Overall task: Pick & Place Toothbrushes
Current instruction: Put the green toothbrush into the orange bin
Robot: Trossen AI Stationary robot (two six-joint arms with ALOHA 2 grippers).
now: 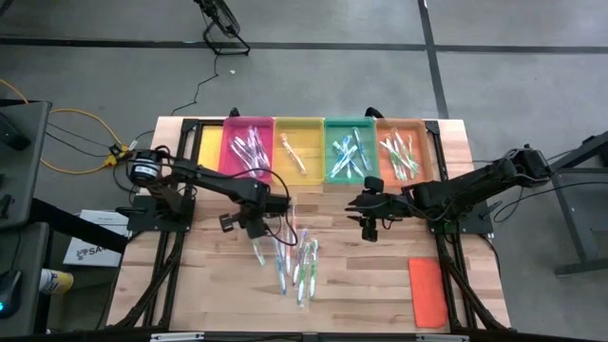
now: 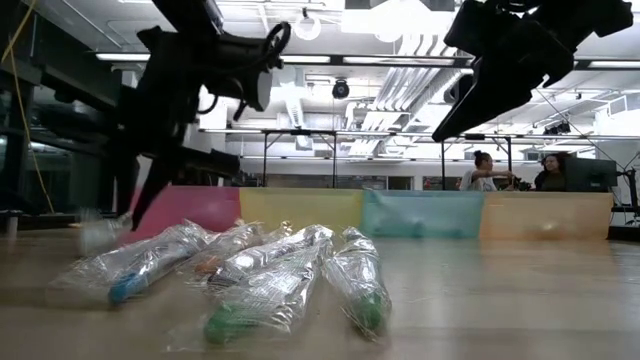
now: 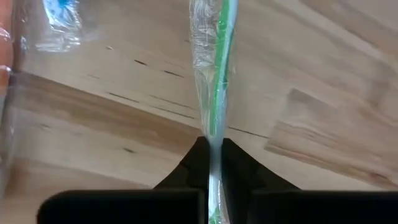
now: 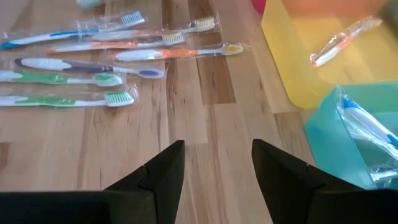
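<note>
While its two dark fingers [image 3: 242, 180] press together on a green toothbrush [image 3: 219, 81] in a clear wrapper, the left gripper [image 1: 255, 226] sits low over the wooden table [image 1: 380, 285], at about nine o'clock from the table's middle in the high view. In the left wrist view the wrapped brush runs straight out from between the fingertips, lying along the wood, and a second wrapper with blue inside [image 3: 59, 15] lies off to one side, apart from it.

Just at five o'clock from this gripper lies the loose pile of toothbrushes [image 1: 296, 258], all in clear wrappers, roughly side by side. The right wrist view shows several of them in a row [image 4: 112, 62], with green, blue and orange handles; the low view shows the crinkled wrappers [image 2: 270, 275] heaped on the table near the camera.

The right gripper [image 1: 370, 220] hangs above the table at about three o'clock from the left one, well apart from it, with its fingers partly open and nothing between them.

Along the twelve o'clock edge of the table stand four trays side by side: pink tray [image 1: 231, 157], yellow tray [image 1: 281, 166], teal tray [image 1: 330, 161] and orange tray [image 1: 424, 152]. Each holds wrapped brushes. A flat orange lid [image 1: 427, 290] lies near the table's five o'clock corner, well apart from the pile.

Far behind the table, in the low view, two people [image 2: 485, 170] sit at a desk
</note>
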